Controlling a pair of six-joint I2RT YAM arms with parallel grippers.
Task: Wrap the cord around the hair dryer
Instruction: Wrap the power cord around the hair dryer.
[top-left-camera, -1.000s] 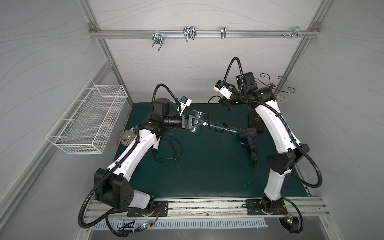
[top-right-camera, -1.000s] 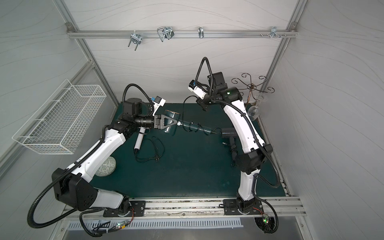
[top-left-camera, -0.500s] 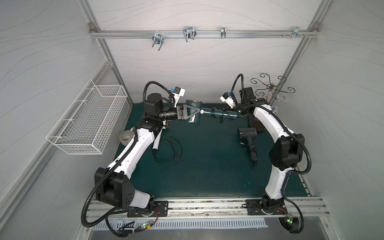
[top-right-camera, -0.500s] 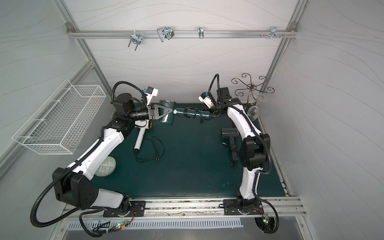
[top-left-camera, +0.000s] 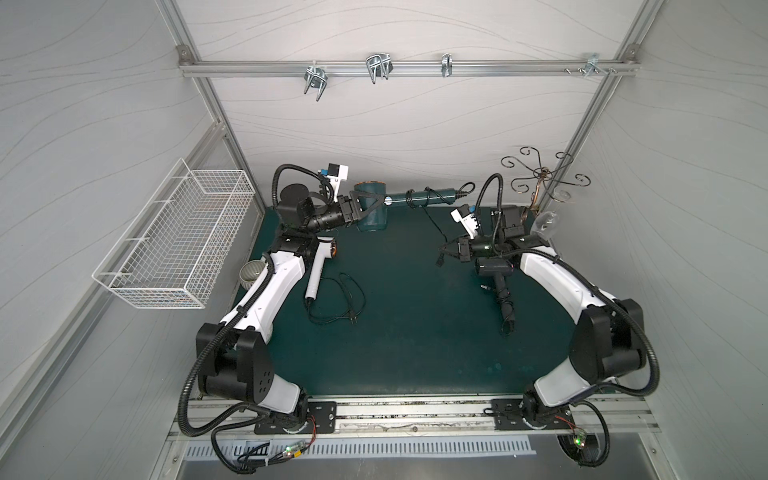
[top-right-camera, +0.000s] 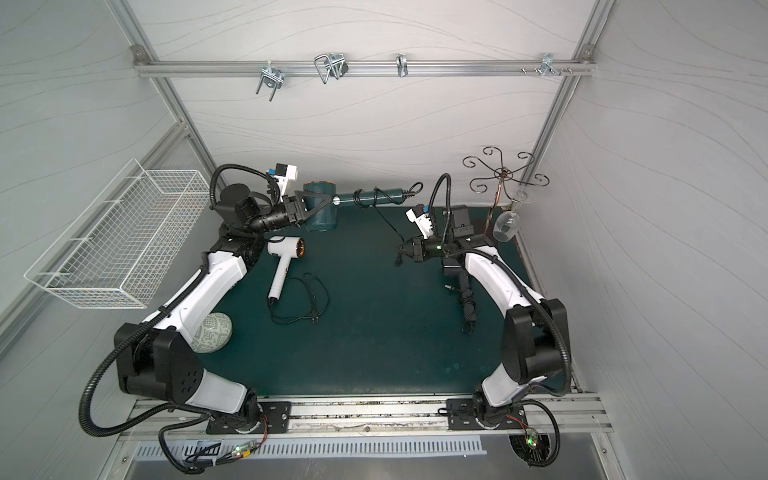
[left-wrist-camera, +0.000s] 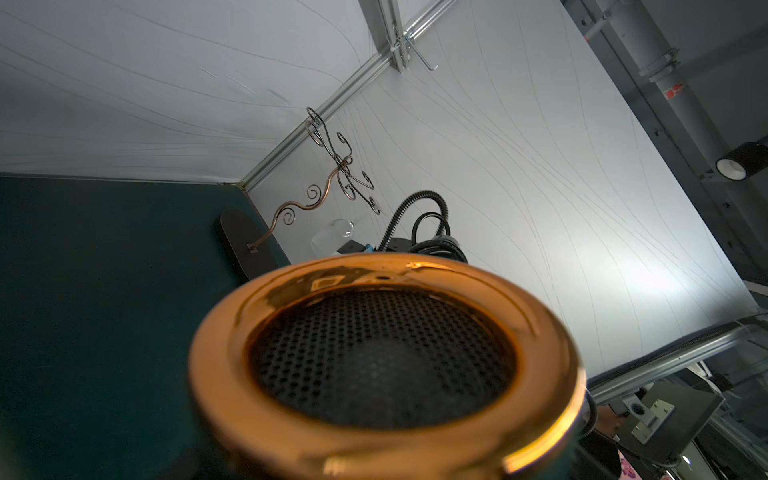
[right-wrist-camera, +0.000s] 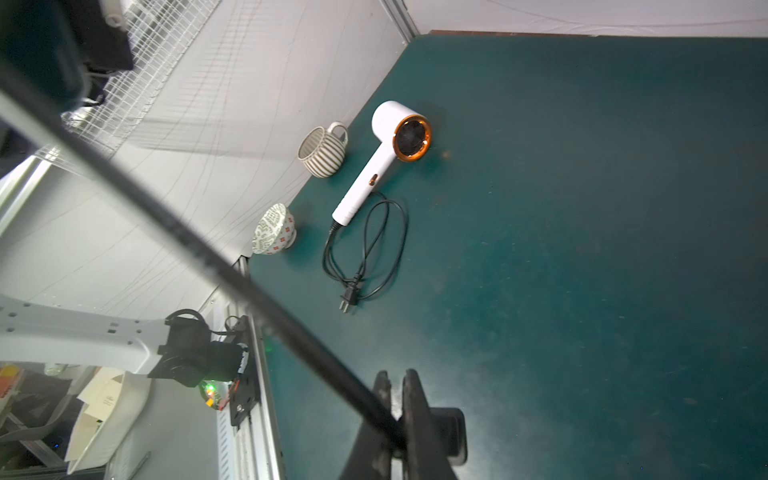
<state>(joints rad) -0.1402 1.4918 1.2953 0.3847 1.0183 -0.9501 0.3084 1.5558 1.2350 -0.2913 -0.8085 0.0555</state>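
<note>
**Aloft, the teal hair dryer (top-left-camera: 436, 194) hung between two claws**

Both top views showed the left claw (top-left-camera: 371, 206) clenched round the dryer's barrel near the back wall, with the handle lying level toward the right arm. The cord (top-left-camera: 410, 198) looped round that handle, then ran down to the right claw (top-left-camera: 445, 249), which pinched it just short of the plug. Only the left wrist view showed the barrel's copper ring (left-wrist-camera: 218, 353) and perforated grille (left-wrist-camera: 382, 357); the claw itself was outside its frame. Only the right wrist view showed a striped mug (right-wrist-camera: 322, 156) and a patterned bowl (right-wrist-camera: 274, 228) together, beside the white hair dryer (right-wrist-camera: 374, 166) lying on the worktop (top-left-camera: 415, 332). A black hair dryer (top-left-camera: 492, 268) lay under the right arm. The wall-hung wire basket (top-left-camera: 174, 241) held nothing.
</note>
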